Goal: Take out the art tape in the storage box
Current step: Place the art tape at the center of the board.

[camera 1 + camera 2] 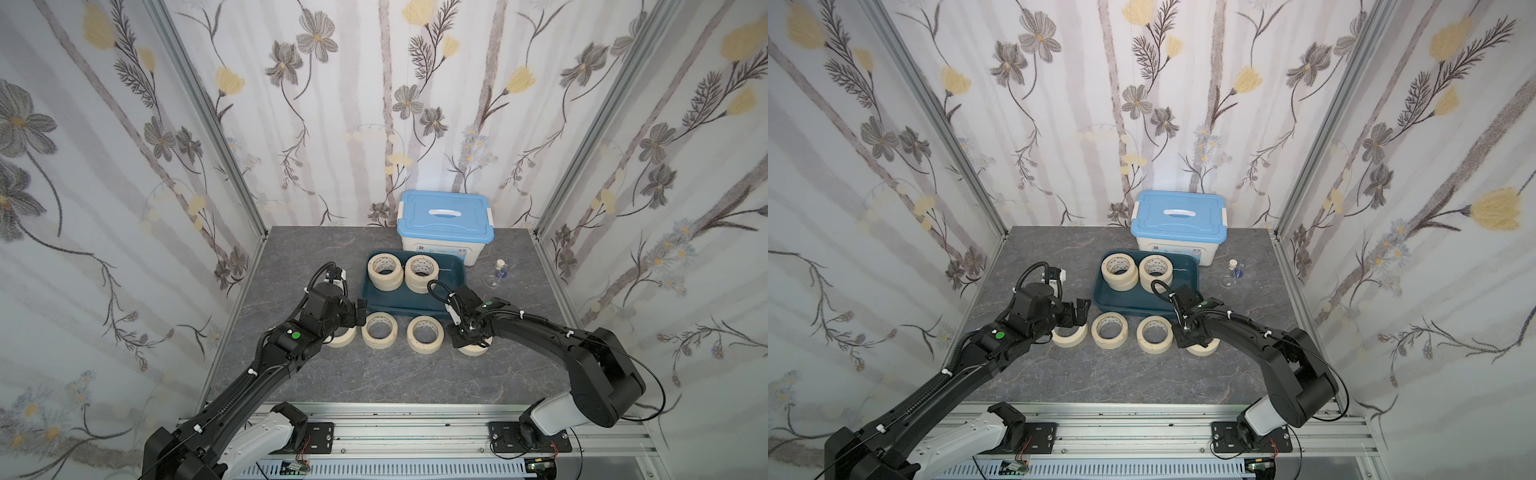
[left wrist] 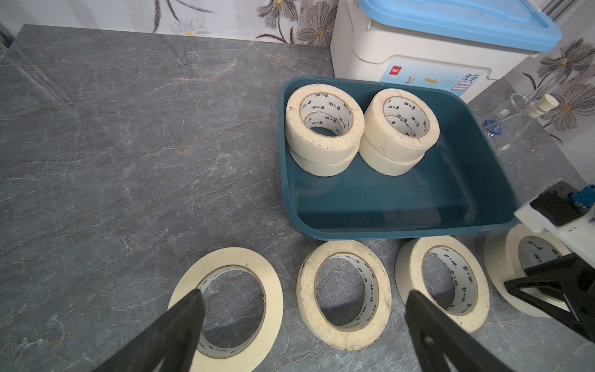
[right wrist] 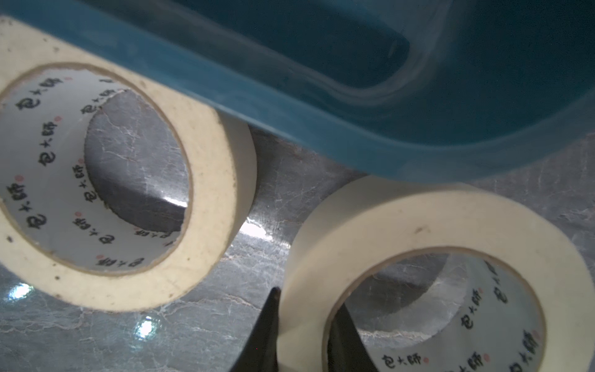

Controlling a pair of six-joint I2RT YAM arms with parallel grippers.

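The teal storage box [image 1: 397, 299] holds two stacks of two art tape rolls [image 1: 386, 270] [image 1: 422, 272], also in the left wrist view [image 2: 325, 128] [image 2: 401, 128]. Several more rolls lie flat on the table in a row along its near wall [image 1: 379, 330] [image 1: 424, 334]. My right gripper [image 1: 467, 340] is shut on the wall of the row's rightmost roll [image 3: 434, 225], one finger inside the ring and one outside, low at the table. My left gripper [image 2: 304, 291] hangs open and holds nothing, above the leftmost roll [image 2: 231, 306] and its neighbour [image 2: 344, 296].
A white bin with a light-blue handled lid [image 1: 444, 224] stands behind the storage box against the back wall. A small glass flask with a stopper [image 1: 496, 276] sits right of the box. Patterned walls close in the grey table [image 1: 374, 374] on three sides.
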